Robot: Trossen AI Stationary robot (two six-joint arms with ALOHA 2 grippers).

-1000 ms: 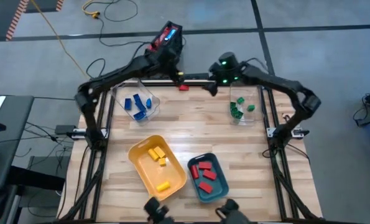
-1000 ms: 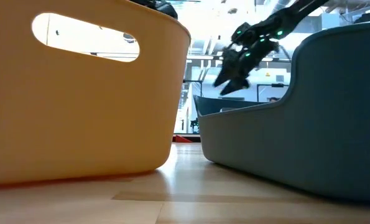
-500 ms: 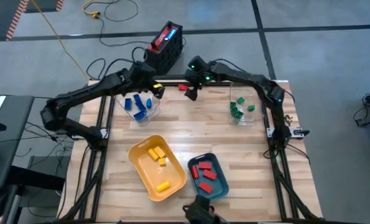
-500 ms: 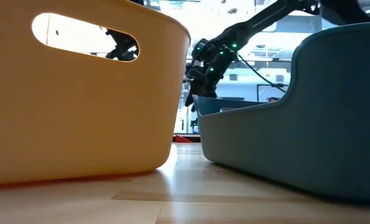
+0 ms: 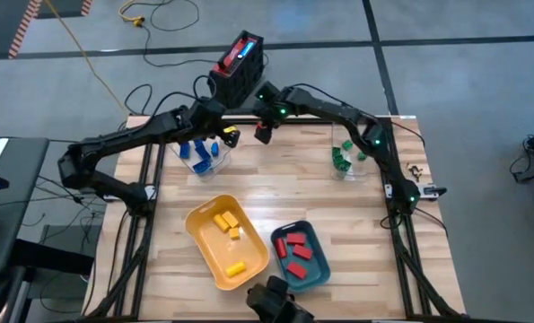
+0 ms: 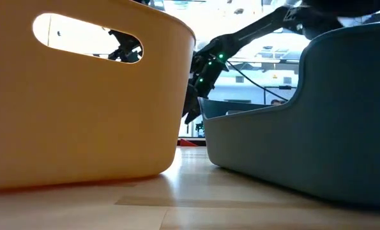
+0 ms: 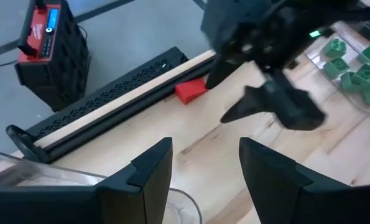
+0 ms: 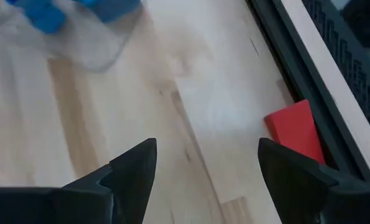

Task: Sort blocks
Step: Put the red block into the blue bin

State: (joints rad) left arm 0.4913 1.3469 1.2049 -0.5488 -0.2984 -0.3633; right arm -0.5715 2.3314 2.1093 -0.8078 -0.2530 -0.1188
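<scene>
Both arms are matte black, slender and multi-jointed; the right claw (image 5: 263,135) wrist carries green indicator lights; fingers (image 7: 148,174) are wedge-shaped.

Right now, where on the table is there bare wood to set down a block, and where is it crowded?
Bare wood runs down the middle, between the clear container of blue blocks and the one of green blocks, ahead of the yellow tray and teal tray. It is crowded at the far edge, where both grippers, left and right, crowd a red block.
</scene>
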